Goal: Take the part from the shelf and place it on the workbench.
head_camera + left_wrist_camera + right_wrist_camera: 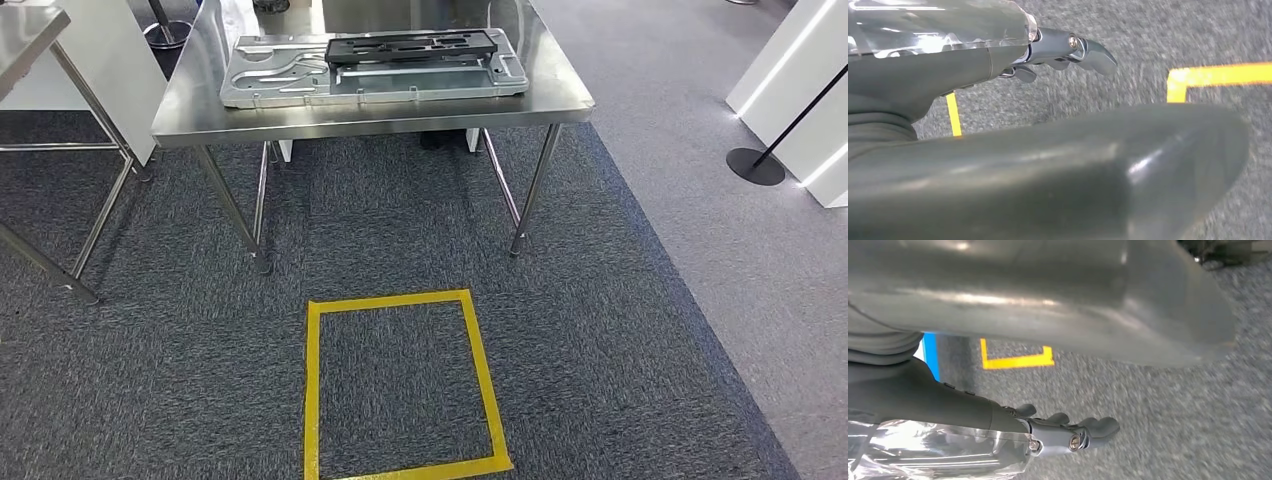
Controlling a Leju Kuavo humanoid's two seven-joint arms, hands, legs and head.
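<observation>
While both my arms hang at my sides, my wrist cameras look down along them at the floor. My left hand [1068, 50] has its fingers stretched out almost straight and close together, holding nothing, released. A thick grey thumb [1048, 175] fills the near part of that picture, blurred. My right hand [1073, 435] matches it: fingers extended with tips slightly bent, nothing in them, thumb [1048, 295] spread wide and blurred. Clear plastic wrapping covers part of each forearm. Beneath both hands lies grey speckled carpet [600, 330], with pieces of yellow tape showing past the fingers; a strip of blue shows near my right forearm, and I cannot tell what it is.

From my head camera, a yellow tape square [400, 385] is marked on the carpet just ahead, its near edge cut off by the frame. Beyond it stands a steel workbench [200, 110] on thin legs. On its top lies the part [375, 68]: a flat, silvery metal panel with ribs and cut-outs, carrying a black slotted frame [415, 47] on its far half. A second steel table [30, 30] is cut off at the left. At the right, white panels and a black post base [755, 165] stand on paler carpet.
</observation>
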